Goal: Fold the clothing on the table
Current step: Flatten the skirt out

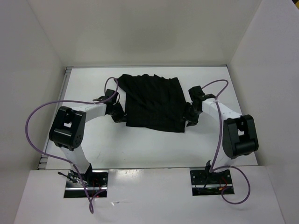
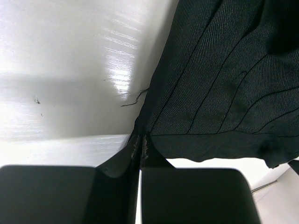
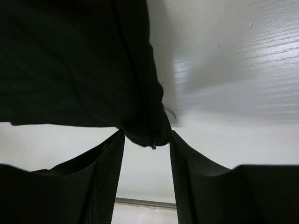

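Black ribbed fabric garment (image 1: pixel 154 101), just one and roughly square, lies spread on the plain white tabletop (image 1: pixel 140 149), toward its far half; I count two arms, one at each side edge of it; my left gripper (image 2: pixel 139 156) has its jaws pinched together on the garment's near left corner; my right gripper (image 3: pixel 146 142) stands with jaws apart, the near right corner lying between them; white walls (image 1: pixel 140 32) close three sides.

The clothing (image 1: pixel 154 102) lies mid-frame on the table (image 1: pixel 140 144); left gripper (image 1: pixel 120 114) at its left edge, right gripper (image 1: pixel 190 116) at its right.
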Robot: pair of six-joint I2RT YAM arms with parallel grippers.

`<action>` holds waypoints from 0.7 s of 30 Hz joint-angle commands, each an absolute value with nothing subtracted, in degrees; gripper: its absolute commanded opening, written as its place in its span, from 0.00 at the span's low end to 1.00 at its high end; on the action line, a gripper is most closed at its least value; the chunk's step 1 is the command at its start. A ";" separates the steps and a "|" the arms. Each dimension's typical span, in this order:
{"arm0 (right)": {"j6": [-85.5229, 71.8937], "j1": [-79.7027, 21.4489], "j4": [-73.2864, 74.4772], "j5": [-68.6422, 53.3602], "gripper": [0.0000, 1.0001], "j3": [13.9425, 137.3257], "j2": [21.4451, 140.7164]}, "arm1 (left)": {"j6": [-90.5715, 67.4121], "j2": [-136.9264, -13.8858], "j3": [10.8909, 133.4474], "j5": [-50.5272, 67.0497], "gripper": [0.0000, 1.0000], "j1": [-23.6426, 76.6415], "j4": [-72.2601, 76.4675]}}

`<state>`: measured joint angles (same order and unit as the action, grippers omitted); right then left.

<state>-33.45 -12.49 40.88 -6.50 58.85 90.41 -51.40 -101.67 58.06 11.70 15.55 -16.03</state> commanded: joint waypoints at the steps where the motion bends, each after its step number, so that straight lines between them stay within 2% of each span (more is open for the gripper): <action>1: -34.10 -12.92 38.41 -4.83 0.48 58.36 93.06 | -51.07 -101.43 57.83 11.34 0.00 15.73 -16.17; 4: -34.10 -12.92 35.86 -6.59 0.36 58.36 94.83 | -51.06 -101.95 57.83 11.87 0.00 15.73 -16.17; 5: -34.10 -12.92 34.55 -7.11 0.23 58.36 94.83 | -51.06 -101.95 57.83 11.87 0.00 15.73 -16.17; 7: -33.58 -12.92 33.93 -7.12 0.04 58.97 95.36 | -51.06 -101.95 57.83 11.87 0.00 15.73 -15.64; 8: -33.57 -12.92 34.71 -7.12 0.00 59.58 95.36 | -50.54 -102.48 57.83 11.87 0.00 15.73 -15.64; 16: -34.62 -12.92 48.24 9.12 0.00 62.04 85.97 | -46.85 -101.25 56.78 12.93 0.00 15.73 -17.49; 21: -35.68 -12.92 48.78 11.16 0.00 62.05 88.15 | -43.78 -99.93 56.25 10.47 0.00 15.73 -20.74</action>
<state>-34.81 -12.93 45.06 3.97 60.29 87.55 -47.90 -101.41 57.45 13.91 16.27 -16.62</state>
